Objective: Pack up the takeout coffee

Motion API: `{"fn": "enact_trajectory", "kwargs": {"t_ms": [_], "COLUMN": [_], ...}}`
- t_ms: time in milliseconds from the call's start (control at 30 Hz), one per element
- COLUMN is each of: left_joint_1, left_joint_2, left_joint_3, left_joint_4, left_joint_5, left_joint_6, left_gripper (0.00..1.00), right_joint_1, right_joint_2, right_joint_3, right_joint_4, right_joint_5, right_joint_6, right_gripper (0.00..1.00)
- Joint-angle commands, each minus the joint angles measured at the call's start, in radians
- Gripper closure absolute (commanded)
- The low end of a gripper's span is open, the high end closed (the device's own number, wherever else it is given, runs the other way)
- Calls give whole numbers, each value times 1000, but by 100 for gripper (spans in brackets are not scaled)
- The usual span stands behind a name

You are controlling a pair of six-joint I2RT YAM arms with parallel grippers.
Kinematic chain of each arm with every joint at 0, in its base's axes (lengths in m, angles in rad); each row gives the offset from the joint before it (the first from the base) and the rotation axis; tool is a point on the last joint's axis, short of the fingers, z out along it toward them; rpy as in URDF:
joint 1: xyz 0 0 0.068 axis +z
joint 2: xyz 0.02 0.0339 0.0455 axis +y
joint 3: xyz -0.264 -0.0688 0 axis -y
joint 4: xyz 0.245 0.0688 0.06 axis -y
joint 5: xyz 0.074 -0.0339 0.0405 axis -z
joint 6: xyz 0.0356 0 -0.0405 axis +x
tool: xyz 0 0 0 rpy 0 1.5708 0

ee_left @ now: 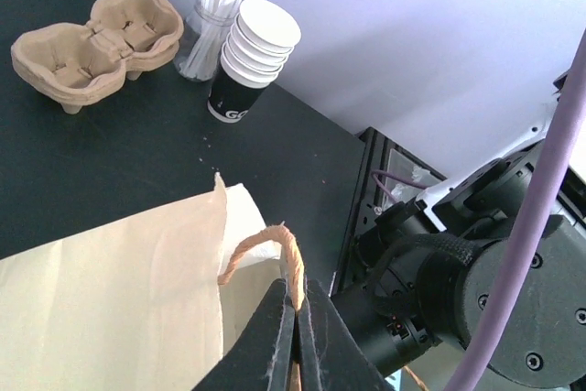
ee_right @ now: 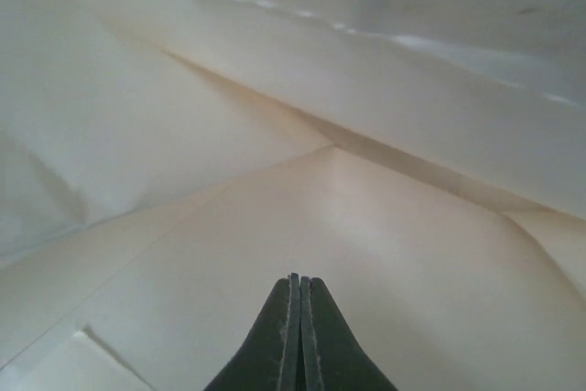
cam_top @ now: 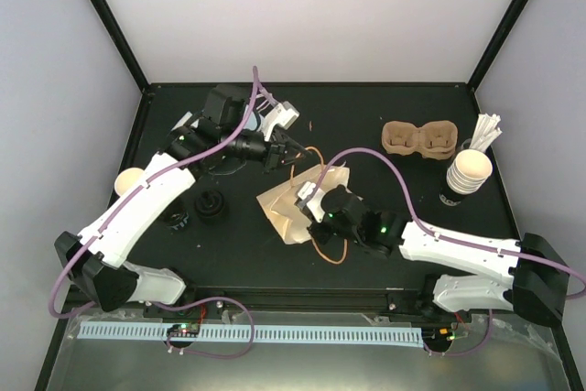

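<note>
1. At the far left the takeout coffee (cam_top: pixel 126 180), a cream paper cup, stands on the table (cam_top: pixel 394 244) half behind the left arm's forearm; it is well apart from the bag and not yet packed; two black lids (cam_top: pixel 211 206) sit just to its right.
2. The left gripper (ee_left: pixel 295 304) is clenched on the bag's twisted brown handle (ee_left: pixel 265 246), with the cord pinched between its fingers and that side of the mouth lifted.
3. The paper bag (cam_top: pixel 288 217) lies slumped and creased at the middle of the table; no print shows on it in any view.
4. The right gripper (ee_right: pixel 298 286) is clenched with nothing between its fingers; its wrist view shows pale paper on every side, so it seems to be pushed inside the bag.
5. The step in hand looks to be opening and shaping the bag; the cup's own move has not begun.
6. Next, I judge, the bag must stand with its mouth wide; then one arm has to let go and reach the cup; the left arm is nearer, but it holds the handle, so the bag may sag if released.
7. To the right sit the brown pulp carrier (cam_top: pixel 419 139), then the stack of cups (cam_top: pixel 467 171) with white sticks (cam_top: pixel 487 130) behind it.
8. The only writing is white lettering on the stack's black bottom cup, beginning "GO"; the rest is turned out of sight.
</note>
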Motion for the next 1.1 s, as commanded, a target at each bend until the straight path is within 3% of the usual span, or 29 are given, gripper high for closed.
{"fn": "enact_trajectory", "kwargs": {"t_ms": [0, 367, 533, 767, 1067], "left_joint_1": [-5, -4, -5, -5, -4], "left_joint_2": [-42, -88, -122, -168, -138], "left_joint_3": [56, 48, -7, -95, -103], "left_joint_4": [-20, -76, -50, 5, 66], "left_joint_5": [25, 18, 15, 27, 139], "left_joint_6": [15, 67, 77, 92, 65], "left_gripper": [98, 98, 98, 98, 99], "right_joint_1": [34, 56, 55, 55, 55], "right_joint_2": [-19, -61, -127, -194, -9], "right_joint_3": [-26, 3, -73, -175, -24], "right_joint_4": [29, 28, 86, 184, 36], "right_joint_5": [-3, 50, 73, 2, 31], "right_joint_6": [-107, -234, -263, -461, -710], "right_gripper": [99, 99, 99, 99, 99]}}
